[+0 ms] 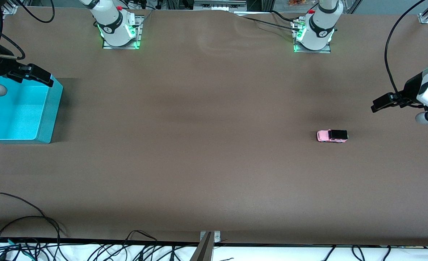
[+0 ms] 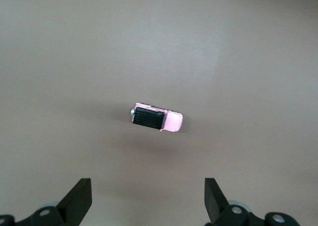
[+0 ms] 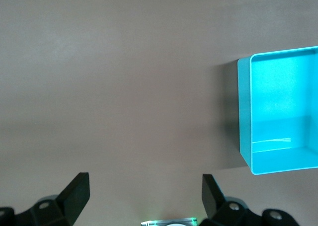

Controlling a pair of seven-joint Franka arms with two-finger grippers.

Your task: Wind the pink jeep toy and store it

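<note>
We see the pink jeep toy standing on the brown table at the right of the front view, toward the left arm's end. The left gripper hangs above it, jaws wide and empty. At upper left, the right gripper, also wide and empty, hovers by the turquoise bin.
</note>
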